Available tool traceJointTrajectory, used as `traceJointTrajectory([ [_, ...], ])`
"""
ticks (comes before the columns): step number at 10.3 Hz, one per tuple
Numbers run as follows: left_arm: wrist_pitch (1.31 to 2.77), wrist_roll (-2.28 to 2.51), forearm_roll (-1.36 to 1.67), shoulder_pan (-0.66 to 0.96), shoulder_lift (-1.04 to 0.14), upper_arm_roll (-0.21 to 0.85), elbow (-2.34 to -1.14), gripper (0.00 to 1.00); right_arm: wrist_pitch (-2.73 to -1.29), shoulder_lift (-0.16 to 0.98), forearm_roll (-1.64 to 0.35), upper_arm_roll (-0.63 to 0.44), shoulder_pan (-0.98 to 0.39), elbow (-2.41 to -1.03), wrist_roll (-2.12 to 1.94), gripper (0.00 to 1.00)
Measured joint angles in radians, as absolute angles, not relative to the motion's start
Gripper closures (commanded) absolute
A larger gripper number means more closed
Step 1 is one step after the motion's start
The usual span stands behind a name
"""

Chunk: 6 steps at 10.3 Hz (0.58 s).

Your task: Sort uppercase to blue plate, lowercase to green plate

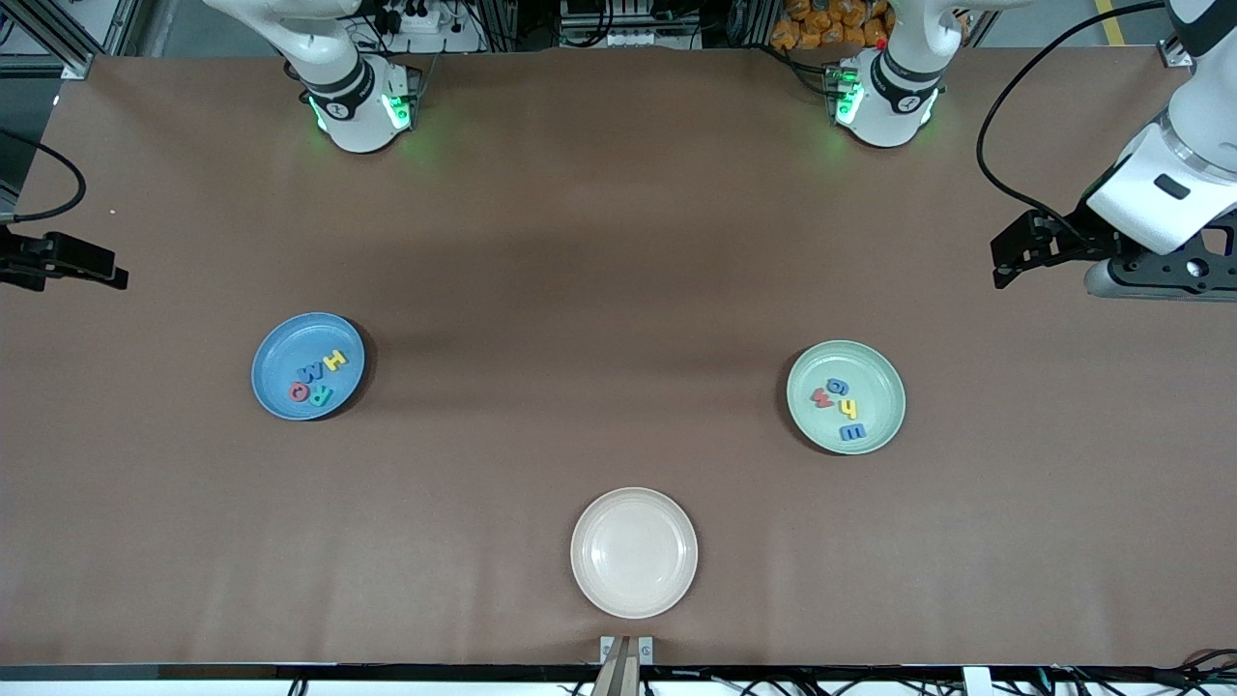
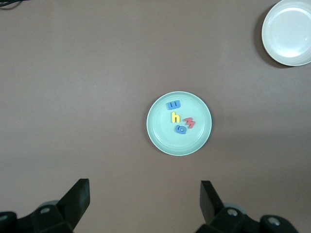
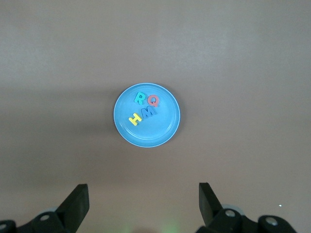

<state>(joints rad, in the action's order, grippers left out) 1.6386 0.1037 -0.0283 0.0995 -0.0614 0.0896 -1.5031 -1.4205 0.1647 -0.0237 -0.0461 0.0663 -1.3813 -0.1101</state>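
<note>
Sitting sorted: 4 foam capitals (image 1: 317,380) on round blue plate (image 1: 275,387), 4 lowercase (image 1: 839,403) on mint-green plate (image 1: 884,425); left gripper (image 2: 145,201) and right gripper (image 3: 143,201) waiting with jaws apart, empty; nothing left to move.

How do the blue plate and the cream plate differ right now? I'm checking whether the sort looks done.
The blue plate holds four capital letters; the cream plate holds none. The blue plate lies toward the right arm's end of the table; the cream plate sits mid-table, nearer the front camera, and looks larger. Both are round, shallow and rimmed.
</note>
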Motion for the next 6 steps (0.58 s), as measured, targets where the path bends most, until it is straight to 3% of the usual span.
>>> traceJointTrajectory([
  [6, 1.639, 0.104, -0.028, 0.100, -0.061, 0.090, -1.503, 0.00, -1.421, 0.165, -0.024, -0.045, 0.066, -1.371, -0.110, 0.00],
])
